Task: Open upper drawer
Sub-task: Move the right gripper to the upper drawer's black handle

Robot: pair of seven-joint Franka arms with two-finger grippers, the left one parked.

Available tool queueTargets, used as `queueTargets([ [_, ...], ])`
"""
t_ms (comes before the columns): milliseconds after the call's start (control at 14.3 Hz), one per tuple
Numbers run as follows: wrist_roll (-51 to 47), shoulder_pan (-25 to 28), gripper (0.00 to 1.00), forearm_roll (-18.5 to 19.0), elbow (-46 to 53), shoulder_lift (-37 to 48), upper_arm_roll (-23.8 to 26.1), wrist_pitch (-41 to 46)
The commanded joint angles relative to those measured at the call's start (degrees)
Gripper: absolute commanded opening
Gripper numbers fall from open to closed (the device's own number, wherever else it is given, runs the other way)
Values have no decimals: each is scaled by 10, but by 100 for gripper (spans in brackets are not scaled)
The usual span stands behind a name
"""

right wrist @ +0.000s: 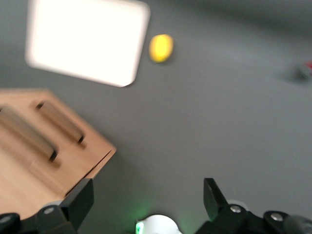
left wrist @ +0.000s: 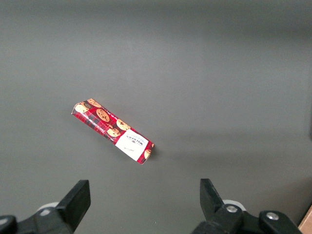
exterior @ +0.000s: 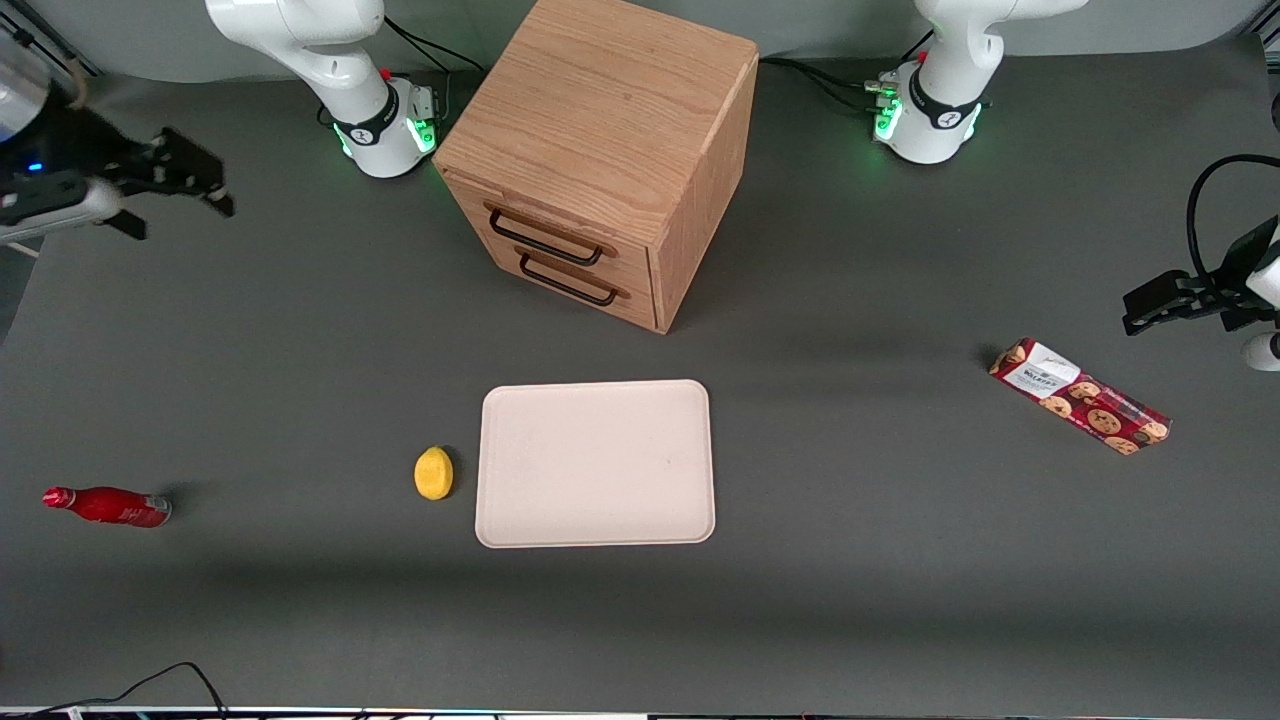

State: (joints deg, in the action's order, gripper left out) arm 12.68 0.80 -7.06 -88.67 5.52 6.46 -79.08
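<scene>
The gripper (exterior: pixel 180 190) is wide open, holding nothing, well apart from the cabinet (exterior: pixel 600 130). The upper drawer (exterior: pixel 545 235) lies toward the table's middle; its handle (exterior: pixel 545 240) runs sideways.

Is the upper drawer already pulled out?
No, the upper drawer sits flush with the lower drawer; the open gripper hovers apart.

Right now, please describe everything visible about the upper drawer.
The upper drawer is the top one of two in the light oak cabinet, directly above the lower drawer. It is shut and has a thin black bar handle. Nothing touches it; the open claw hangs toward the working arm's end of the table.
</scene>
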Motion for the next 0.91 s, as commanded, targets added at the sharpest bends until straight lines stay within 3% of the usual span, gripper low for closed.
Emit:
queueTargets([
  [0, 166, 2, 100, -45, 16, -27, 7, 22],
  [140, 309, 1, 100, -45, 15, -63, 45, 31],
  [209, 332, 1, 100, -45, 16, -81, 55, 31],
  [419, 357, 1, 100, -52, 29, -138, 95, 19],
  [837, 298, 9, 100, -61, 24, -208, 155, -41],
])
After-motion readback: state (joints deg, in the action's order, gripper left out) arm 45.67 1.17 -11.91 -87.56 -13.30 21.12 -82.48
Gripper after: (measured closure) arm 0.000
